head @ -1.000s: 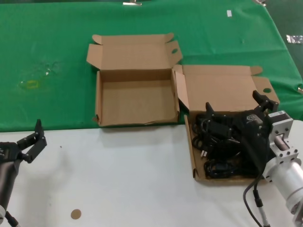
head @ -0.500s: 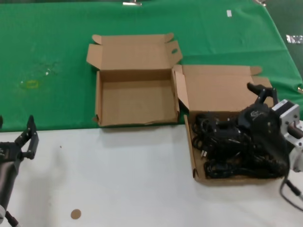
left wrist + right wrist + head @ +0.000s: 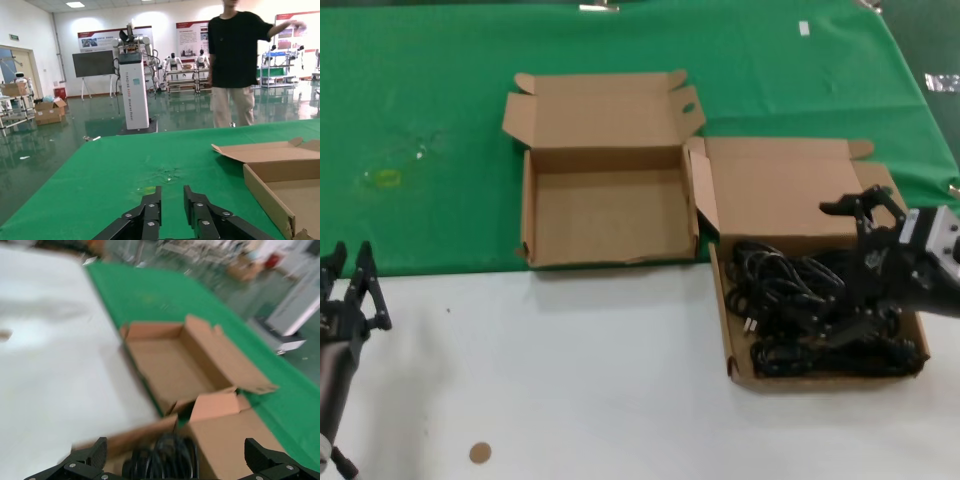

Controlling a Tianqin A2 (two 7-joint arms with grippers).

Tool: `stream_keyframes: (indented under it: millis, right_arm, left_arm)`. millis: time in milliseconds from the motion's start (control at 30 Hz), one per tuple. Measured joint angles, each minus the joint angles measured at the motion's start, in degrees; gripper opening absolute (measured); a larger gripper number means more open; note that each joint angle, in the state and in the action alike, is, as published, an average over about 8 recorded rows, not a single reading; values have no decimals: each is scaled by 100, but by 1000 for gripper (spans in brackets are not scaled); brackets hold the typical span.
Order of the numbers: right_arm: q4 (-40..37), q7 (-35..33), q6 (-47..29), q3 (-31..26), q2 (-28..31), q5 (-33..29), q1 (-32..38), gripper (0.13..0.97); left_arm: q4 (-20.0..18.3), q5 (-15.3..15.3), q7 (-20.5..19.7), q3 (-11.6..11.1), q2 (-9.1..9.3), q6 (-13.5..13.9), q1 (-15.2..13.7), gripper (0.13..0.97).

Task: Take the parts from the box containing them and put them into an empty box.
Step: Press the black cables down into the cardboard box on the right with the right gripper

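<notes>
Black power cords, the parts (image 3: pixel 790 300), lie tangled in the right-hand cardboard box (image 3: pixel 724 320), whose lid stands open behind it. My right gripper (image 3: pixel 845 265) hangs over the right side of that pile, jaws spread wide open with nothing between them. In the right wrist view the gripper (image 3: pixel 175 454) frames the cords (image 3: pixel 167 455). The empty box (image 3: pixel 605 215) sits to the left with its lid folded back, and the right wrist view shows this empty box (image 3: pixel 165 365) beyond the cords. My left gripper (image 3: pixel 348 285) waits at the table's near left, slightly open and holding nothing.
A green cloth (image 3: pixel 430 100) covers the far half of the table and white surface (image 3: pixel 570 380) the near half. A small brown disc (image 3: pixel 480 452) lies on the white part. A person (image 3: pixel 235 60) stands beyond the table's far edge.
My right gripper has drawn back to the right across the cord box, uncovering more of the cords. My left gripper has stayed about in place and mostly closed.
</notes>
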Motion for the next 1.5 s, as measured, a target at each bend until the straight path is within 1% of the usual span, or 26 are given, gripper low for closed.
stream_keyframes:
  millis: [133, 267, 400, 533, 667, 933, 1167, 1300, 1500]
  right_arm:
    - [-267, -103, -948, -6, -31, -468, 467, 966]
    - [-647, -319, -1800, -70, -207, -950, 940, 966]
    - [-1061, -514, -2462, -160, -488, -1417, 1355, 966]
    - [-1452, -704, -2904, -223, -806, -1800, 1648, 966]
    - [-1810, -881, -3102, -230, -1110, -2092, 1834, 964]
    - [-2417, -1088, -3152, -154, -1603, -2490, 2082, 951]
    - [-2544, -1108, -3174, -49, -1776, -2683, 2109, 891]
    - [-2500, -1092, -3194, 10, -1789, -2757, 2052, 891]
    - [-2384, -1070, -3209, 102, -1763, -2841, 1921, 787]
  left_arm:
    - [0, 0, 0, 0, 0, 0, 0, 246]
    - [0, 0, 0, 0, 0, 0, 0, 191]
    - [0, 0, 0, 0, 0, 0, 0, 191]
    - [0, 1, 0, 0, 0, 0, 0, 171]
    - [0, 1, 0, 0, 0, 0, 0, 152]
    - [0, 1, 0, 0, 0, 0, 0, 152]
    - [0, 1, 0, 0, 0, 0, 0, 152]
    - [0, 1, -1, 0, 0, 0, 0, 152]
    - [0, 1, -1, 0, 0, 0, 0, 152]
